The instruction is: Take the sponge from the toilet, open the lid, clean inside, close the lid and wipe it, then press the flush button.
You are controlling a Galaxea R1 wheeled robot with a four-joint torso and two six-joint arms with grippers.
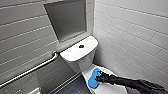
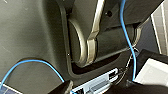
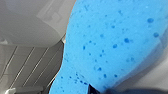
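Step 1 — the pickup — is in hand. The sponge (image 1: 92,80) is seen at lower centre on the closed lid (image 1: 107,89), with the right gripper (image 1: 100,77) set upon it; whether its jaws are clenched cannot be told. Next, a firm grasp and a clean lift are called for.

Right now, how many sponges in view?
1. The sponge lies on the lid, at the end near the tank, with the right gripper at it. Another could be hidden beneath the right arm, though nothing hints at one.
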